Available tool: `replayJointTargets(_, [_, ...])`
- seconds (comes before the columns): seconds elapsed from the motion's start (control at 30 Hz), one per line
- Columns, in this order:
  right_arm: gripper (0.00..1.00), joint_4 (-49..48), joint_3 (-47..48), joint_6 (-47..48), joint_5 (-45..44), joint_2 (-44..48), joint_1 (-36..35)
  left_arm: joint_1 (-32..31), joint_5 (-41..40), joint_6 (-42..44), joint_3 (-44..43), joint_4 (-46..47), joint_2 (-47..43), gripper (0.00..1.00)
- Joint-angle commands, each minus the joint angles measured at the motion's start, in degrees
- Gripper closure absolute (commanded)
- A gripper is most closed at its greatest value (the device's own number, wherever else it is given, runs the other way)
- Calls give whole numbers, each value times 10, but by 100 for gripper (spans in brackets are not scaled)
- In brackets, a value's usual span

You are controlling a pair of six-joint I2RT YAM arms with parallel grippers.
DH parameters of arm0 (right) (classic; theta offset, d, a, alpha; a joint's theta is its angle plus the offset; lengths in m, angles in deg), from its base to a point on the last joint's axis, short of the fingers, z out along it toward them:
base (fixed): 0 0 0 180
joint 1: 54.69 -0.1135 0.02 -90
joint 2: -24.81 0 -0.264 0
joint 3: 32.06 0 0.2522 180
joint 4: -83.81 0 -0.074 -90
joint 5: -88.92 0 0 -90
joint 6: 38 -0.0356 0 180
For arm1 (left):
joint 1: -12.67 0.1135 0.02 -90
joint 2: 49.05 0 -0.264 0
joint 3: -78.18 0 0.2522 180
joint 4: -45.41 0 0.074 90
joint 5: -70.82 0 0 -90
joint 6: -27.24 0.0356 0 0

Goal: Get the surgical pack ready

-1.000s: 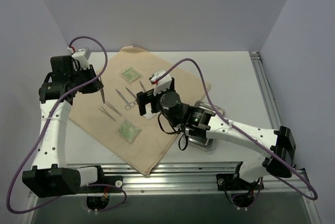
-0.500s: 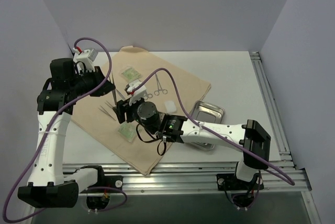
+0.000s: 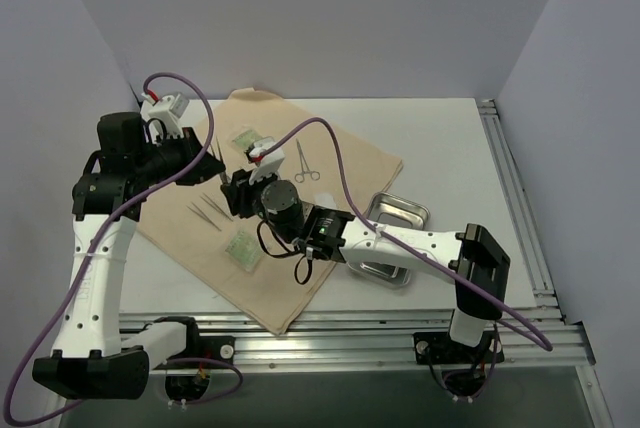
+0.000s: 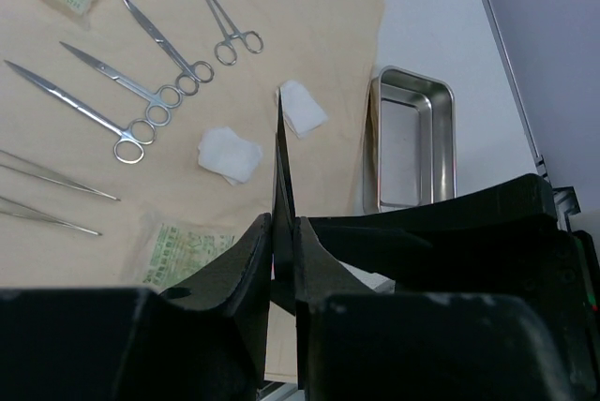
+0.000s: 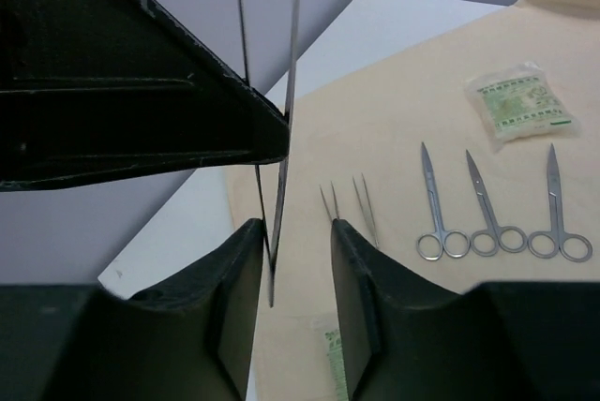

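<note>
- The left claw [image 4: 283, 228] is pressed together on a pair of thin tweezers [image 4: 280, 162], holding them with their prongs still apart. The joined back end sticks out past its fingers, above the cloth.
- The right arm reaches over to the left claw. The right claw [image 5: 291, 232] stands spread, one finger on each side of the joined back end of those same tweezers. The back end sits nearer one finger, and I cannot tell whether it touches.
- The tan cloth sheet [image 3: 300, 258] lies spread flat on the left half of the table [image 3: 450, 138].
- On the cloth, three scissors [image 4: 127, 87] lie side by side, with the ring-handled forceps [image 4: 220, 7] just beyond them.
- Two spare tweezers [image 4: 56, 181] lie near the scissors, close to the sheet's edge.
- Two white gauze pads [image 4: 230, 153] sit near each other by the scissor handles.
- One of the green packets [image 4: 183, 251] lies by the near edge of the cloth and the other at the far corner.
- The steel tray [image 4: 412, 139] rests on bare table just beside the cloth's right edge, with nothing in it.
</note>
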Motion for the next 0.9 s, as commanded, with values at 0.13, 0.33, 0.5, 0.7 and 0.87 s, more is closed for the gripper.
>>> replayJointTargets(0.13, [94,-23,26,-21,0,-15,19,-4,4,-4,12,26,-3,98])
replayJointTargets(0.33, [100,-30,15,-34,8,-14,28,-3,-9,14,30,31,3,88])
replayJointTargets(0.5, [100,-4,-16,-74,-4,-1,53,-3,-28,20,17,30,7,32])
replayJointTargets(0.7, [100,22,-71,-111,-50,33,80,-4,-51,26,1,24,20,14])
replayJointTargets(0.87, [100,200,-118,-188,-132,105,101,-4,-100,44,-22,12,37,13])
